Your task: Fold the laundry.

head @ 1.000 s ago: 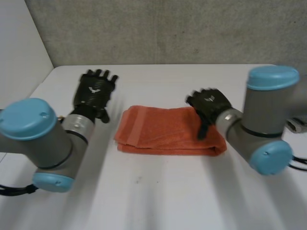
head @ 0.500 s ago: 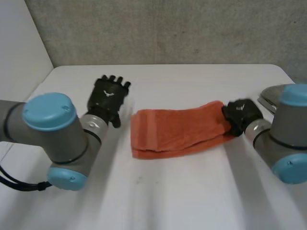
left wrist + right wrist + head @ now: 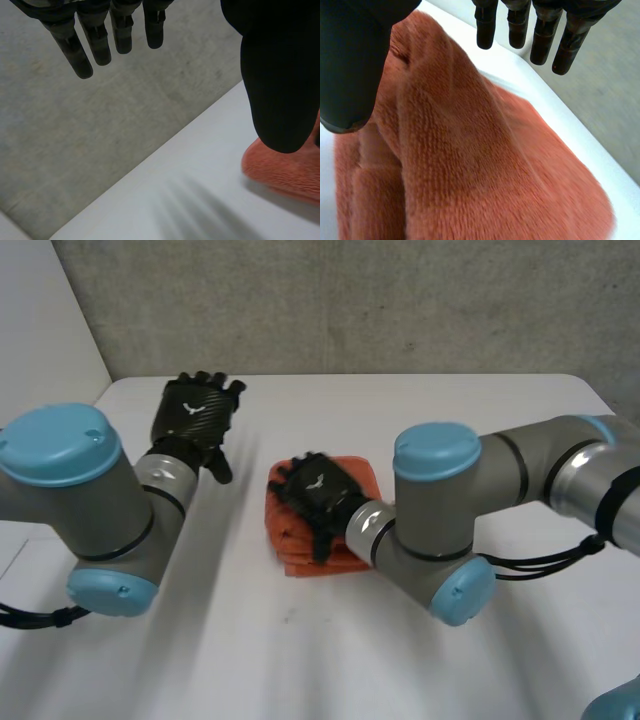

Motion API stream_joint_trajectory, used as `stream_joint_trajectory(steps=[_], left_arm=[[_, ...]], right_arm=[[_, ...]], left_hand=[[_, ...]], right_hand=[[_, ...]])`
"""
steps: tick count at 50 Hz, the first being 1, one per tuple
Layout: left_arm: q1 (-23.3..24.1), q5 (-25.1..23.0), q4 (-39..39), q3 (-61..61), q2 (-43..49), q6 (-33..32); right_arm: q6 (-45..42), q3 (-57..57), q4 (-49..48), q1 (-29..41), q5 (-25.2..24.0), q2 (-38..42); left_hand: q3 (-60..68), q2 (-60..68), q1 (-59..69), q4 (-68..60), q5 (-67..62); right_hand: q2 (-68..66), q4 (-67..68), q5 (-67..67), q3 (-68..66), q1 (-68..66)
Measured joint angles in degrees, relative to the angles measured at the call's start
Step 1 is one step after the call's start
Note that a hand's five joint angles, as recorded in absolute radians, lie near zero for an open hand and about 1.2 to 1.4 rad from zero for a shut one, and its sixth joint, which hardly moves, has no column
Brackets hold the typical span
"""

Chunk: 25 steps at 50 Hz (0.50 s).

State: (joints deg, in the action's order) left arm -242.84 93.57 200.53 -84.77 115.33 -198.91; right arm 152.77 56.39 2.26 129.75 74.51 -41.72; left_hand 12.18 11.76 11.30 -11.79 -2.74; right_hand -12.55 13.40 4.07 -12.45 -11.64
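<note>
Towel (image 3: 362, 470) lies folded mid-frame on surface (image 3: 300, 660) under my right hand (image 3: 318, 495), fingers (image 3: 486, 27) straight, gripping nothing; left hand (image 3: 197, 420) open at upper left; risk: lifting off cld snag top layer & undo fold.

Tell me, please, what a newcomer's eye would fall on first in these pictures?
The orange towel, folded into a thick bundle mid-table, with the right hand spread open over it. Next, the left hand, open and apart from the towel, above the white table.
</note>
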Motion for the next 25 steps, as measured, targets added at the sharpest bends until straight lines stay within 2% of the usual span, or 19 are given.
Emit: stream_joint_trajectory(steps=[2, 5, 11, 16, 25], left_arm=[[1.24, -0.59, -0.43, 1.65, 1.26, 0.56], [3.03, -1.81, -2.02, 4.59, 3.57, 1.93], [6.27, -4.83, -9.16, 12.62, 10.15, 6.3], [7.19, -5.1, -16.72, 18.88, 16.63, 8.93], [5.65, 0.3, -23.23, 21.75, 21.29, 6.87]], right_arm=[[5.12, -0.46, 1.06, -1.33, 3.82, -1.23], [11.47, -0.67, 1.86, -3.47, 6.34, -2.9], [19.53, -2.07, 4.61, -6.87, 5.52, -3.3], [20.65, -5.59, 8.4, -7.94, 3.66, 1.09], [18.02, -13.35, 16.42, -8.48, 4.44, 9.75]], left_hand=[[0.0, 0.0, 0.0, 0.0, 0.0], [0.0, 0.0, 0.0, 0.0, 0.0], [0.0, 0.0, 0.0, 0.0, 0.0], [0.0, 0.05, 0.18, -0.03, 0.0], [0.13, 0.11, 0.18, -0.13, 0.0]], right_hand=[[0.01, 0.0, -0.01, 0.07, 0.0], [0.01, 0.0, -0.01, 0.07, 0.0], [0.01, 0.0, -0.01, 0.07, 0.0], [0.01, 0.0, -0.01, 0.07, 0.0], [0.01, 0.0, 0.0, 1.06, 1.26]])
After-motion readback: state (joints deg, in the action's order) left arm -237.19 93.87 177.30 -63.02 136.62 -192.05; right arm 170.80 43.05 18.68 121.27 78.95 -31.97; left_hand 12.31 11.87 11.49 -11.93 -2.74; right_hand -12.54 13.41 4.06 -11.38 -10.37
